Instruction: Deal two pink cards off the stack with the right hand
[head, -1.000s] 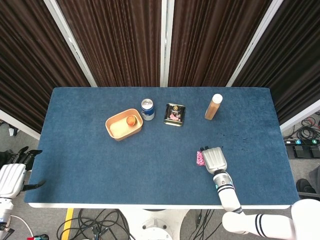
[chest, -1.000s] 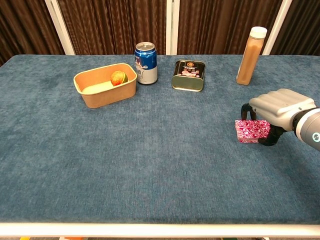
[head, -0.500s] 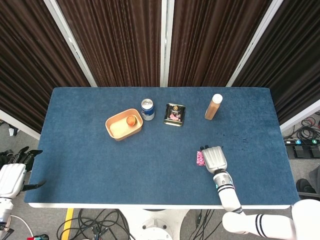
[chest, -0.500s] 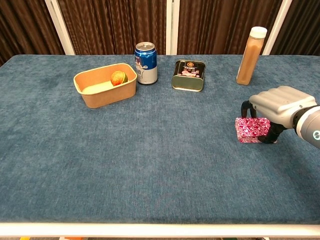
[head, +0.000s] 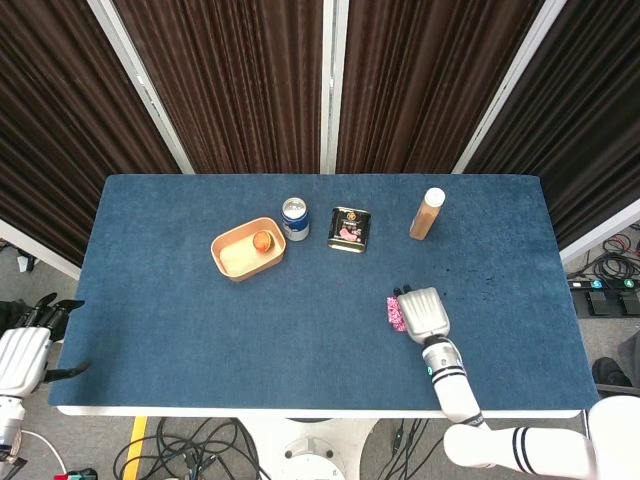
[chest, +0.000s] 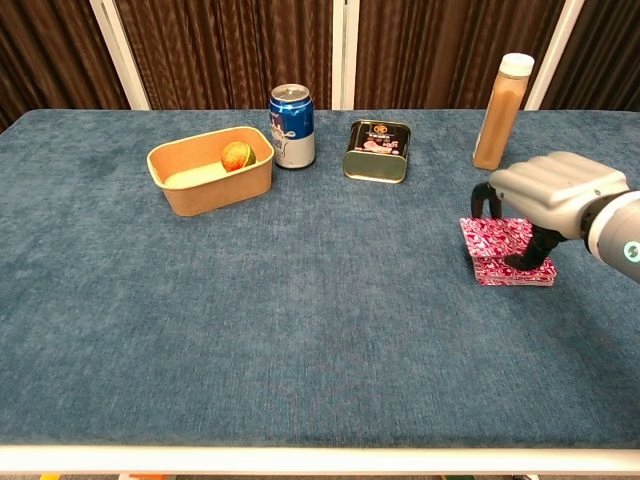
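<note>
a tan tray (chest: 205, 190) at ten o'clock on the blue table (chest: 250, 330) holds a small orange fruit (chest: 236, 156). a blue can (chest: 291, 126) stands just beside it, a dark tin (chest: 376, 151) near twelve, a brown bottle (chest: 498, 112) at two.

Blue-clothed table (head: 200, 320) before dark brown curtains (head: 240, 80), cables (head: 190, 440) on grey floor.
</note>
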